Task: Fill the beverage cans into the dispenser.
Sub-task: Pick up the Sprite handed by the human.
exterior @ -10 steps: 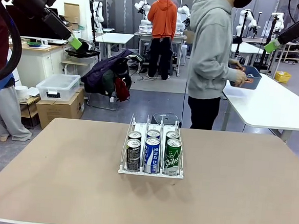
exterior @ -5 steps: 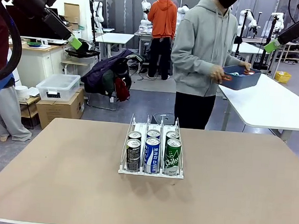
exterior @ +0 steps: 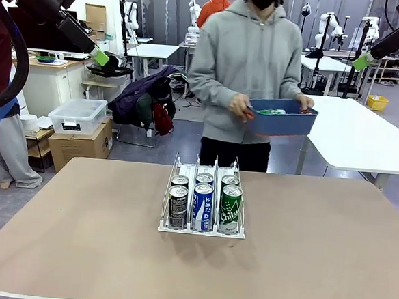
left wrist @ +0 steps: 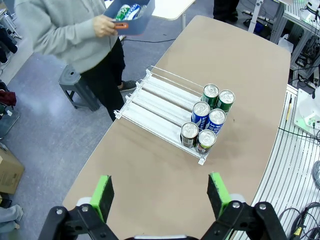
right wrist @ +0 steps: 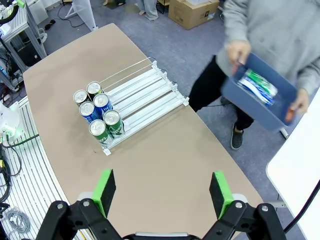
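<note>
with both the left gripper (left wrist: pixel 161 195) and right gripper (right wrist: pixel 162 192) spread empty up high, the risk is the blue bin (exterior: pixel 283 122), held upper centre by the person (exterior: pixel 243 63), tipping loose beverage cans (right wrist: pixel 257 86) onto the part-filled dispenser (left wrist: pixel 155 97) at mid-frame.

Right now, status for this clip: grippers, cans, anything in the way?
Left gripper open, raised, empty; right gripper same. Six cans at dispenser front, two per lane. Person across table holds blue bin with more cans. No obstruction seen.
</note>
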You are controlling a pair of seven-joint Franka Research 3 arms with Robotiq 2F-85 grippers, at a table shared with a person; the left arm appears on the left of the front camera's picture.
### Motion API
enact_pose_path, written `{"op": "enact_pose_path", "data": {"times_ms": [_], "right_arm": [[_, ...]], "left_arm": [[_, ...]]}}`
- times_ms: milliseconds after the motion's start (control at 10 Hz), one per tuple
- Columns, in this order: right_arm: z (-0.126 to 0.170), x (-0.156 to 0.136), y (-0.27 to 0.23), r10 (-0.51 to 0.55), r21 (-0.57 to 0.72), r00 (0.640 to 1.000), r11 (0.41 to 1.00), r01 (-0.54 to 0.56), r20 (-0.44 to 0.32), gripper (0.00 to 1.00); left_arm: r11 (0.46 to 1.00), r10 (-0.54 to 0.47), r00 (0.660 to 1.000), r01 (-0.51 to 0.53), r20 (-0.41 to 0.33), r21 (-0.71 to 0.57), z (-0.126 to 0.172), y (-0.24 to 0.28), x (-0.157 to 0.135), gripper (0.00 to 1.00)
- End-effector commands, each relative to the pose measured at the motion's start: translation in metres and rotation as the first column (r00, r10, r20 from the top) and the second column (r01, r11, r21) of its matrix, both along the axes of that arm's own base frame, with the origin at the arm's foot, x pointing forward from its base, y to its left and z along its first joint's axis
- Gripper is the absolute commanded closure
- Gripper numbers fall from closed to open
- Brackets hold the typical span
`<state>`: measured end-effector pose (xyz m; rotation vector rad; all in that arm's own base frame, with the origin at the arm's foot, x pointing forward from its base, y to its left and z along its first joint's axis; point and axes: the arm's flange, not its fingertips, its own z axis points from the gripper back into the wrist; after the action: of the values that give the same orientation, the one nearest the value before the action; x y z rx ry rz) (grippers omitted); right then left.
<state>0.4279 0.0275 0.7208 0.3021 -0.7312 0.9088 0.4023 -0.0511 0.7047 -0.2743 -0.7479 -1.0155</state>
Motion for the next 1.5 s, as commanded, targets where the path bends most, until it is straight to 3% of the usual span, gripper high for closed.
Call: {"op": "enact_pose_path", "data": {"times_ms": [0,1400], "right_arm": [[-0.0002,-0.0007,-0.0003,-0.006,0.001,1.0,1.0,0.006,0.005,0.0],[-0.0002,-0.0007,-0.0003,-0.006,0.001,1.0,1.0,0.006,0.005,0.0]], "left_arm": [[1.0,0.009,1.0,-0.009,-0.001,0.0,-0.0005,0.0021,0.0012,0.0],[1.0,0.009,1.0,-0.009,-0.001,0.0,-0.0005,0.0021,0.0012,0.0]]}}
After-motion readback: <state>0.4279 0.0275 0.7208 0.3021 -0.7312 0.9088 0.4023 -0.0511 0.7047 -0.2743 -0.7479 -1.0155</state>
